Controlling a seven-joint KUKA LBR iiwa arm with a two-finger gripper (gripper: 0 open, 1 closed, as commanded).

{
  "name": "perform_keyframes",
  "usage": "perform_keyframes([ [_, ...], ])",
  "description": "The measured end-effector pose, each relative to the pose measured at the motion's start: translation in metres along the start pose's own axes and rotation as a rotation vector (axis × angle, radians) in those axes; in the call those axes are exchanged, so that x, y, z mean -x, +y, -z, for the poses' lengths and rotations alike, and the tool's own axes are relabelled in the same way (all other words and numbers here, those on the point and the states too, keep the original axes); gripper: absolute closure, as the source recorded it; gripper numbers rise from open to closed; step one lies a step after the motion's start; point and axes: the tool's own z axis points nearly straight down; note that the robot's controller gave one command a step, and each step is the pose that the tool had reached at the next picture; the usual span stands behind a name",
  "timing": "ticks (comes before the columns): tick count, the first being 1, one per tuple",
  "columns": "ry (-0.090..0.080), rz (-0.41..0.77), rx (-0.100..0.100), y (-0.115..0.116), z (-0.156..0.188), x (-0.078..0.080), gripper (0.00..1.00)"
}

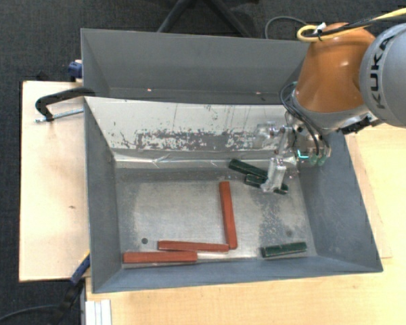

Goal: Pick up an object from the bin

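My fingers [276,180] hang low in the far right part of the grey metal bin [101,202], close to the foot of its back wall. My arm [392,66] comes in from the right over the rim, with its orange cover [328,66] above the wrist. Whether the fingers are apart or together I cannot tell from this angle; they blur into one pale block.

Just to their left lies a short dark green bar [247,170], tilted, its left end pointing up toward the back wall and its right end running right up against the fingertips. It touches them or nearly so, but I cannot make out whether it sits between them.

Another dark green bar lies right at my fingertips, just in front of the first. The rest lies well apart from me. A long red stick [228,215] stands lengthwise in the middle of the floor. At its near end a second red stick [193,246] lies across, the two forming a corner. A third red stick [160,256] lies just in front of that one, along the near wall. A third dark green bar [283,250] rests by the near wall, toward the right.
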Motion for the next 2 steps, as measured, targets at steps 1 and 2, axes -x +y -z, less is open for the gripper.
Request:
perform_keyframes([
  [1, -0.001, -0.283, 0.001, -0.01, -0.099, -0.003, 0.0],
  [2, -0.012, -0.364, 0.001, -0.008, -0.065, -0.011, 0.0],
])
